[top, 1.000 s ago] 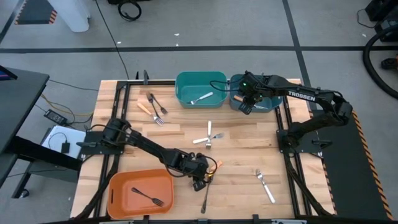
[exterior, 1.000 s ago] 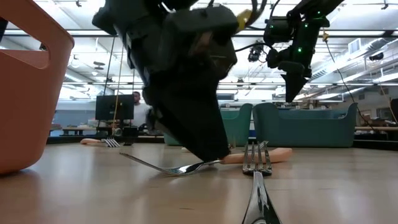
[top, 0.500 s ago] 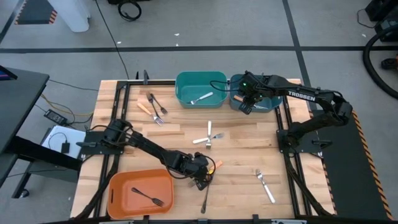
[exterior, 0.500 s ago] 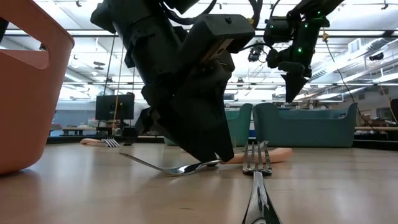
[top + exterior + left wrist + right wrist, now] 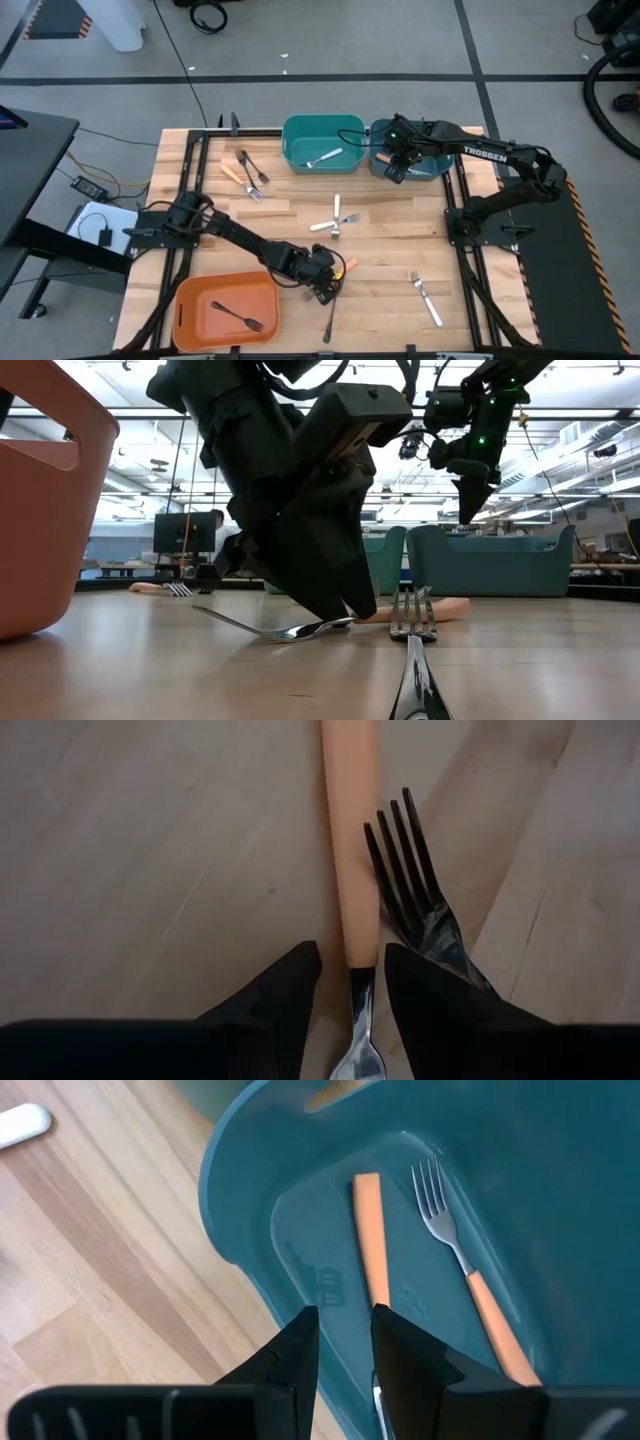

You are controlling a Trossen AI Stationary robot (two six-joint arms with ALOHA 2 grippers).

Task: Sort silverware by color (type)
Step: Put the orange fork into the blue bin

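A slatted wooden tabletop [image 5: 290, 215] fills the high view, with a workshop floor around it and an office-like room beyond in the low view.

The orange-handled fork [image 5: 349, 870] at the front middle lies flat on the wood, its handle just beside the tines of an all-dark fork [image 5: 415, 890] that runs toward the front edge. The left claw [image 5: 322, 283] is down over it, fingers [image 5: 275, 995] spread a little to either side of the fork's neck where metal meets handle; they straddle it but do not appear to have pinched it yet, though the wrist view is too close to be certain. The narrow straddle makes sense, since the dark fork sits so near that a wider spread would catch it too.

The right claw [image 5: 393, 168] hangs over the blue bin [image 5: 250, 1200] at the back right, fingers [image 5: 290, 1355] slightly apart and holding nothing. Two orange-handled forks [image 5: 372, 1240] lie in that bin, which suggests it is the orange pile. The teal bin [image 5: 322, 143] next to it holds a white-handled fork [image 5: 325, 157], and the orange bin [image 5: 225, 310] at the front left holds a dark fork [image 5: 238, 317].

Still loose on the wood are forks near the back left [image 5: 245, 172], a crossed pair of white-handled forks in the middle [image 5: 335, 220], and a white-handled one at the front right [image 5: 425, 298].
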